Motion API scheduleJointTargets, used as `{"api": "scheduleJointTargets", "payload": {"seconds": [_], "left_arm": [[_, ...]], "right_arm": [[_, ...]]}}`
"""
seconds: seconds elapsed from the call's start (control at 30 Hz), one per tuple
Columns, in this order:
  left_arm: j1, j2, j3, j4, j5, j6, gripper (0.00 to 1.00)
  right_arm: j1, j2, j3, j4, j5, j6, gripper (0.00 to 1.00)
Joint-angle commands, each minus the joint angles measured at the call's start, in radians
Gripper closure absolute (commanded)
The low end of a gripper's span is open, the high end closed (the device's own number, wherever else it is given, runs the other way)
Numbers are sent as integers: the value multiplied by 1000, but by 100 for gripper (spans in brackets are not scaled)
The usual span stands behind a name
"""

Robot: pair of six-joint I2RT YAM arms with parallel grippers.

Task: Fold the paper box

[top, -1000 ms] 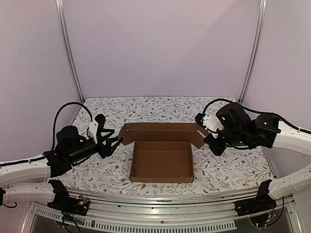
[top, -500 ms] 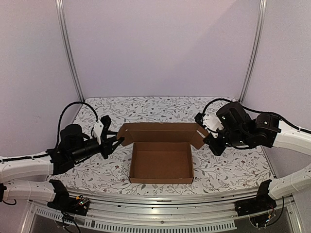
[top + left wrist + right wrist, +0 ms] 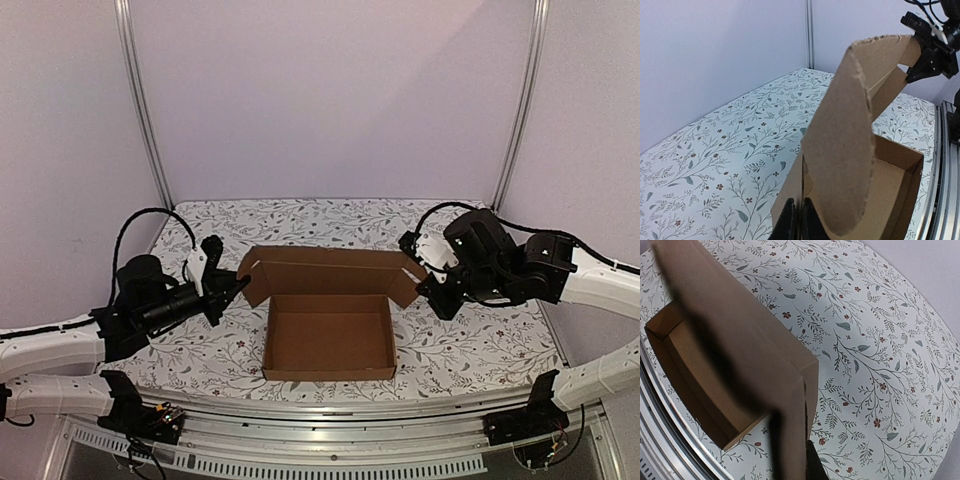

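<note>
The paper box [image 3: 330, 335] is brown cardboard, a shallow open tray in mid-table with its lid panel [image 3: 330, 270] standing up along the far side. My left gripper [image 3: 238, 290] is at the lid's left side flap. In the left wrist view, the left gripper [image 3: 800, 224] is shut on a thin edge of the paper box [image 3: 840, 145]. My right gripper [image 3: 425, 283] holds the lid's right side flap. In the right wrist view, the right gripper [image 3: 795, 460] is shut on the paper box [image 3: 740, 340], with one finger hidden behind the cardboard.
A floral cloth [image 3: 200, 350] covers the table. Two metal posts [image 3: 145, 110] [image 3: 520, 110] stand at the back corners before lilac walls. An aluminium rail [image 3: 330, 425] runs along the near edge, between the arm bases.
My left gripper closed on the lid's left flap. The box shifted slightly left. The right arm held still.
</note>
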Motion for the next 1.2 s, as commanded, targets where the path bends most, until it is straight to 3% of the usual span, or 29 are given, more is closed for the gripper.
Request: {"api": "scheduleJointTargets", "payload": {"seconds": [0.0,0.2,0.3,0.43,0.57,0.7,0.8,0.97,1.17], "left_arm": [[-9,-4,9,-12,-11,6,97],[-9,8,15,-13,-6,9,100],[-9,10,20,-16,-2,2,100],[-11,1,14,-22,-22,-1,100],[-12,0,14,-30,-34,-4,100],[-17,0,24,-49,-34,-7,100],[-19,4,25,-50,-33,-5,100],[-20,10,28,-55,-32,-5,100],[-22,13,26,-52,-27,-6,100]], "right_arm": [[-7,8,27,-6,-12,22,100],[-7,6,35,-8,-18,29,99],[-6,5,38,-8,-18,38,82],[-6,-18,21,9,-6,53,52],[-7,-84,-37,58,-11,47,40],[-8,-172,-146,156,2,11,35],[-14,-242,-234,263,-44,-52,35],[-95,-285,-285,349,-199,-102,44],[-152,-243,-302,443,-339,-109,63]]}}
